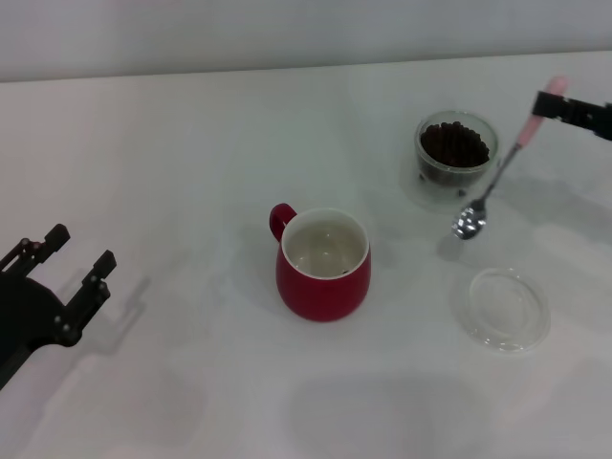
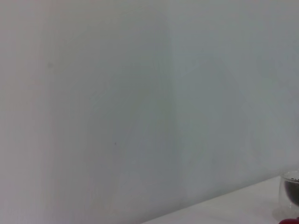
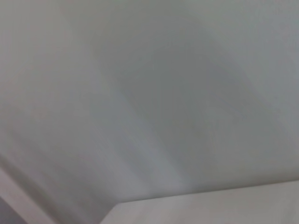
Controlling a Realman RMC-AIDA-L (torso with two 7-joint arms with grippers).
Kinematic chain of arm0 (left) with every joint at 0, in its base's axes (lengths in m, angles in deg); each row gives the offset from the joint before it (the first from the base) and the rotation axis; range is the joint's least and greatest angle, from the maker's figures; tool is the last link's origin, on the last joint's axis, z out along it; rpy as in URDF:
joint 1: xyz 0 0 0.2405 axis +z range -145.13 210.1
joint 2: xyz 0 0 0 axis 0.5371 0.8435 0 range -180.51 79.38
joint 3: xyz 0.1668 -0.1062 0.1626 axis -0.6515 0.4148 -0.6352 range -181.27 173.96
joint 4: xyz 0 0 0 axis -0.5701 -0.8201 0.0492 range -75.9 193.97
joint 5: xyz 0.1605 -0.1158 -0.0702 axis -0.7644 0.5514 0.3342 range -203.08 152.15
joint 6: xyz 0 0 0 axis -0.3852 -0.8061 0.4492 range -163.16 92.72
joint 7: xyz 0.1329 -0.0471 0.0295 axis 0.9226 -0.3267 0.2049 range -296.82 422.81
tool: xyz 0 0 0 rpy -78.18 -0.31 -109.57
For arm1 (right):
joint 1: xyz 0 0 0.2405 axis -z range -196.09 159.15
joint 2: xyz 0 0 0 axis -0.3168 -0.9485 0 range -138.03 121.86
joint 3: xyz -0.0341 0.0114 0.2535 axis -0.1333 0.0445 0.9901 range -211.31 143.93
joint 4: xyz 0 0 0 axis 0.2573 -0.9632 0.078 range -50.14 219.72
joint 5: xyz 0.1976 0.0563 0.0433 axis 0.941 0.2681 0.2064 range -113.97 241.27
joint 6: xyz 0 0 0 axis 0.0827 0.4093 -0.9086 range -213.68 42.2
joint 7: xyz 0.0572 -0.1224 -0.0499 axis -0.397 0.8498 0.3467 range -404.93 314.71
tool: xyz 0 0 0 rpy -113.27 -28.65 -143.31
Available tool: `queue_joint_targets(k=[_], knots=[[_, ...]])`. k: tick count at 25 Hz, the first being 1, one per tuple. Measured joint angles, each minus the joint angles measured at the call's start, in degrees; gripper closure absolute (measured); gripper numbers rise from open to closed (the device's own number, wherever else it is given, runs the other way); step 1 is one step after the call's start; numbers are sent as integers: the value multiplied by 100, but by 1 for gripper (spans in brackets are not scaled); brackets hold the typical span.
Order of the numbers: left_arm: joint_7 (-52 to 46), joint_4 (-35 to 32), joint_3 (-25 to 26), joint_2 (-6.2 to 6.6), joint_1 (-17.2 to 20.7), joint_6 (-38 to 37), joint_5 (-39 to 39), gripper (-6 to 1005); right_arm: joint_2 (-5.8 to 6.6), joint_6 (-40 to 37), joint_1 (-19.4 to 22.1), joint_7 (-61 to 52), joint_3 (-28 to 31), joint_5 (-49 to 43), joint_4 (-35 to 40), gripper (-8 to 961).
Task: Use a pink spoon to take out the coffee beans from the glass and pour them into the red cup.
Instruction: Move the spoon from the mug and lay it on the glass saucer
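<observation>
The red cup (image 1: 324,265) stands mid-table, handle pointing to the far left, with a few dark bits on its white inside. Behind it to the right is the glass (image 1: 453,158), holding a heap of coffee beans (image 1: 455,144); its edge shows in the left wrist view (image 2: 290,191). My right gripper (image 1: 553,103) is at the far right, shut on the pink handle of the pink spoon (image 1: 497,182), which hangs slanting down with its empty silver bowl just in front of the glass, low over the table. My left gripper (image 1: 75,256) rests open at the left edge.
A shallow clear round dish (image 1: 504,308) lies on the white table (image 1: 172,172) near the front right, below the spoon. The right wrist view shows only blurred pale surface.
</observation>
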Motion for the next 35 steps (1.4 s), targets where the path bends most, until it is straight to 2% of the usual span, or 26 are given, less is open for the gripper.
queue_joint_targets(k=[3,13,22,25,29,35], knots=[[0,-15,-1,2,0,-1,0,408,33,20,108,127,23,-3,-115,807],[0,-28,0,9,-46,-72,0,409,25,23,358,239,29,-164,-284,807],[0,-37,0,9,-57,-81,-1,408,223,-152,413,592,168,-178,-836,807],[0,-37,0,8,-45,-82,-1,409,253,-199,431,658,193,-227,-898,808],[0,-37,-1,9,-40,-81,-1,409,248,-299,436,704,195,-349,-928,808],[0,-37,0,8,-54,-81,-1,409,172,-401,438,743,194,-529,-969,807]])
